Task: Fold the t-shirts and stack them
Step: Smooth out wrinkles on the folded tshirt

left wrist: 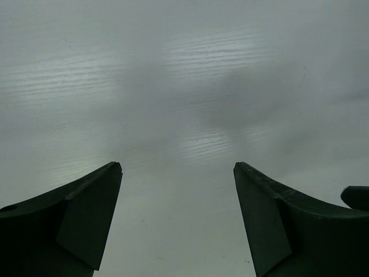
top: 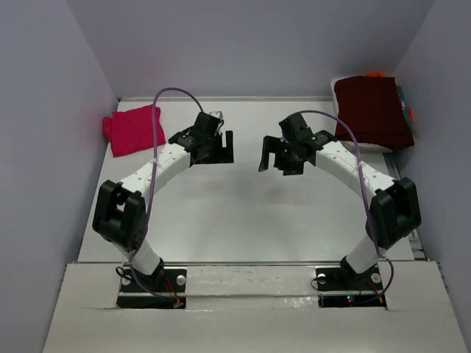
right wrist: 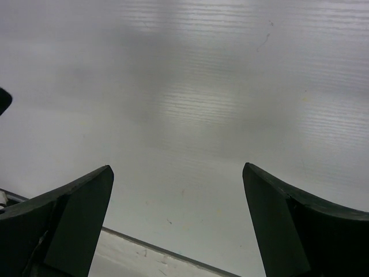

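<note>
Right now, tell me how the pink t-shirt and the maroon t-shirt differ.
The pink t-shirt is bright; the maroon t-shirt is dark. The pink one lies at the table's far left, the maroon one at far right. The pink looks smaller and lies on bare table; the maroon tops a pile. Both are folded.

At the table's (top: 243, 213) far left lies one t-shirt (top: 134, 130), at far right another t-shirt (top: 373, 112).

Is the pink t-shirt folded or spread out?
Folded. The pink t-shirt lies as a small compact rectangle at the far left, with no sleeves showing.
</note>
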You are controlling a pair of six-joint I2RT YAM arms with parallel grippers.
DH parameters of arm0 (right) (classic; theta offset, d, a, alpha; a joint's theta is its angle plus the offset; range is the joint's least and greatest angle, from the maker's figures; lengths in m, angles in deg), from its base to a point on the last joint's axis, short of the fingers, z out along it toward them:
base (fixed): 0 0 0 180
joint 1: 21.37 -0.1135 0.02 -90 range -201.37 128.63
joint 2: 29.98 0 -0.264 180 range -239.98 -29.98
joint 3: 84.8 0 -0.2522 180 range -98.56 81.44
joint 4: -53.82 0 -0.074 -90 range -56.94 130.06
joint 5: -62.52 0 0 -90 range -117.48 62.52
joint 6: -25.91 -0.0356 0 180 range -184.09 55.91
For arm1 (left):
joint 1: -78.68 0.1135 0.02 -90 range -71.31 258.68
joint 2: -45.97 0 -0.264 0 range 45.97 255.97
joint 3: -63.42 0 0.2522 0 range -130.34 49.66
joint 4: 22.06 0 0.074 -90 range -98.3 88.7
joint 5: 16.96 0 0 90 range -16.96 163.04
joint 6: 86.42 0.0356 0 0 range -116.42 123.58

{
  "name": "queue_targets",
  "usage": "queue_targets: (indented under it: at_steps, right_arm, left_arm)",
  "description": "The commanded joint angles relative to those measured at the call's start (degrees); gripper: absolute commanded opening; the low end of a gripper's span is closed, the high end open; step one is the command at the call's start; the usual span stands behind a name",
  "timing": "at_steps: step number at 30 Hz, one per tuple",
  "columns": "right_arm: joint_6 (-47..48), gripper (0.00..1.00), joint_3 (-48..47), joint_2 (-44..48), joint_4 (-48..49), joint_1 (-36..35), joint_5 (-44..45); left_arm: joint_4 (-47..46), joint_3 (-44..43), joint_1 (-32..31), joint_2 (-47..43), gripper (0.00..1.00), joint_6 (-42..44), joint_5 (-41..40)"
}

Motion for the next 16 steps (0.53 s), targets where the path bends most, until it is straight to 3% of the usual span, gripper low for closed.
queue_targets:
  at_steps: [1,16]
  right_arm:
    - [-2.7,1.0,0.7,2.7,3.6,0.5,2.0]
    - [-2.5,1.0,-0.8,5.0,4.0,1.0,3.4]
  left_arm:
    - [-6.2,3.2,-0.1,-5.7,0.91,-1.3,1.0]
    - [-4.1,4.2,-1.9,-8.5,0.9,-1.6,-1.4]
